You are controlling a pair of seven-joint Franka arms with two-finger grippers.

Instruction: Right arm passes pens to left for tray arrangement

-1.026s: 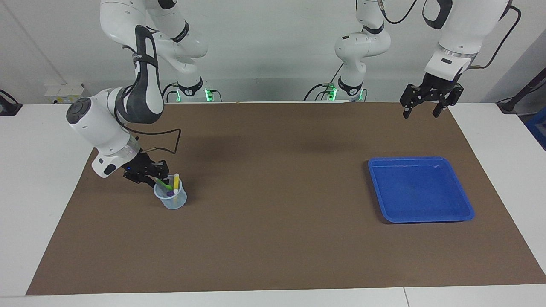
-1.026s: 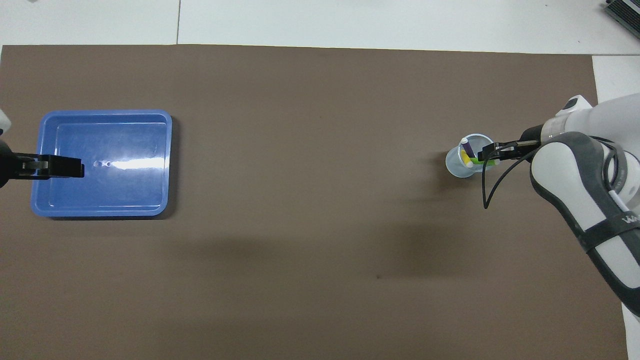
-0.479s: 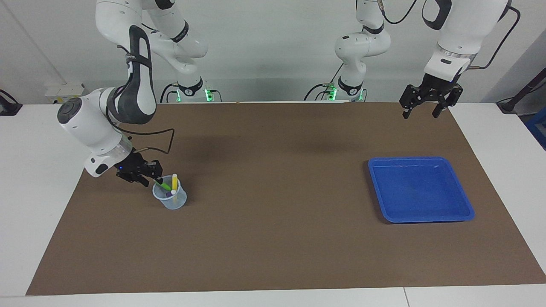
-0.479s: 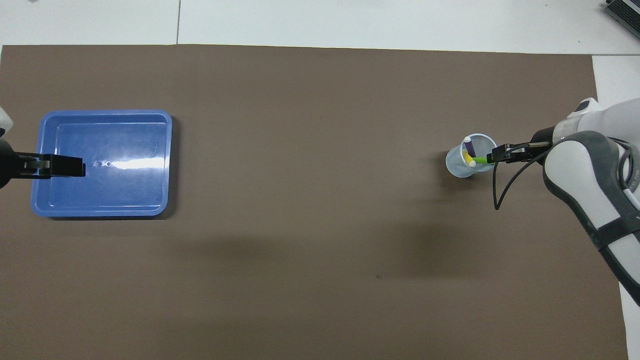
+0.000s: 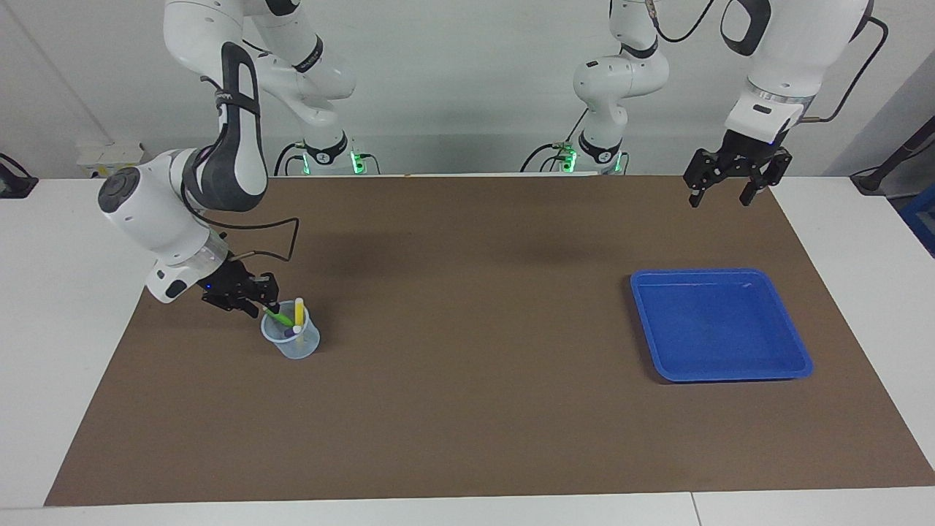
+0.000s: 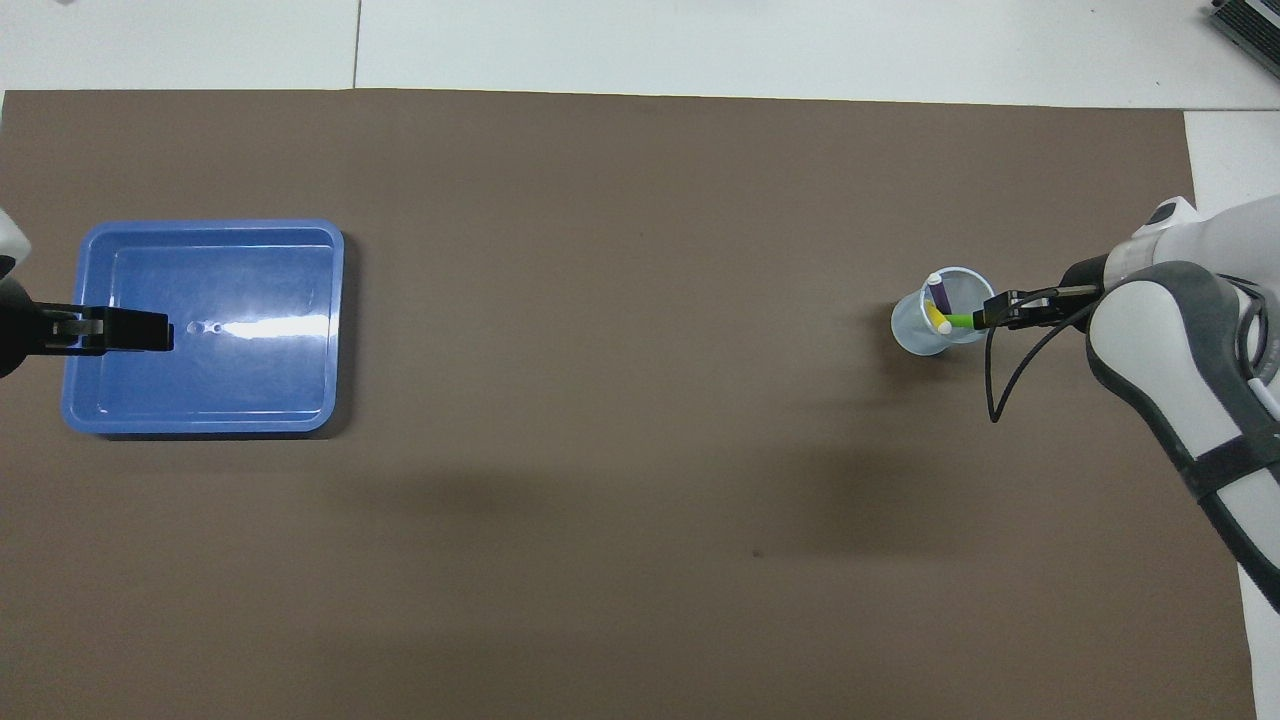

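At the right arm's end of the tabletop [image 5: 467, 438], three pens stand slanted in a small translucent cup [image 5: 292, 343]: the green pen [image 5: 280, 317] leans toward the right end effector [image 5: 267, 307], the yellow pen [image 5: 299, 312] stands steeper, and the purple pen [image 6: 936, 293] sits deeper in the cup. The right end effector sits at the cup's rim with its fingertips still open around the upper end of the green pen. These pens look light, stiff and smooth, so a grip near one end leaves plenty of barrel free for the other arm to take, though a slim round barrel may swivel between the pads if pinched off-centre, and the thin cup could tip if the pen drags on its rim. The blue tray [image 5: 719, 372] lies flat at the left arm's end, with no pen in it, and the left end effector [image 5: 719, 196] waits in the air with its fingers spread. The facing view shows that end effector high above the brown mat, clear of the tray; the overhead view makes it seem to overlap the tray's edge, yet shows the purple pen better.
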